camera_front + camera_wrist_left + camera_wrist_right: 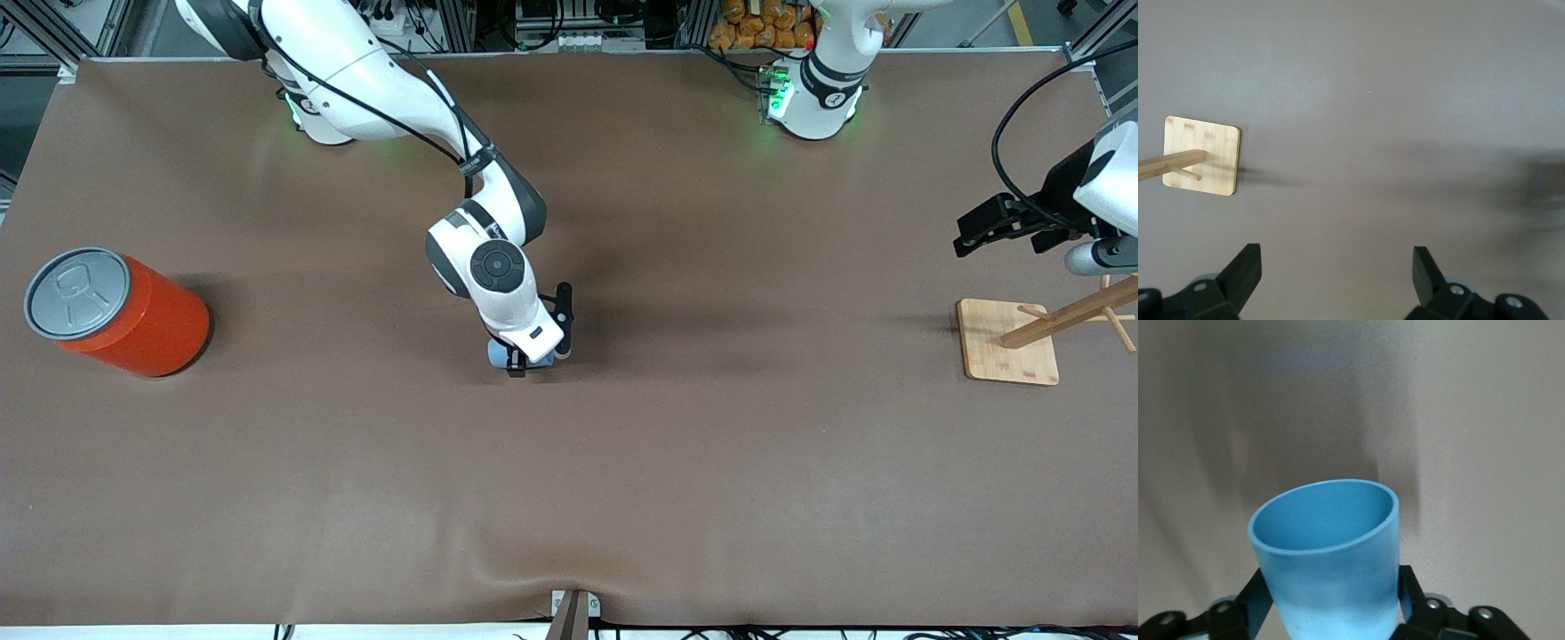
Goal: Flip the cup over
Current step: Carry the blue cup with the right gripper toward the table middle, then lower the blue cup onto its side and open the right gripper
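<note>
Front view: the right end effector [531, 354] sits low over the middle of the brown bench [622, 462], grasping the light-blue cup [498, 354], which is mostly hidden under the wrist. A large orange-red can [120, 313] with a closed grey lid stands toward the right arm's end. A wooden peg stand [1009, 342] stands toward the left arm's end, the left end effector [982, 231] waiting above it.

Left wrist view: the left end effector [1337, 273] is released, its 2 fingers [1245, 270] spread wide over bare bench, with the peg stand [1202, 164] nearby.

Right wrist view: both fingers [1258, 603] clamp the cup [1331, 567] on its sides; its darker interior is visible, with nothing visible inside.
</note>
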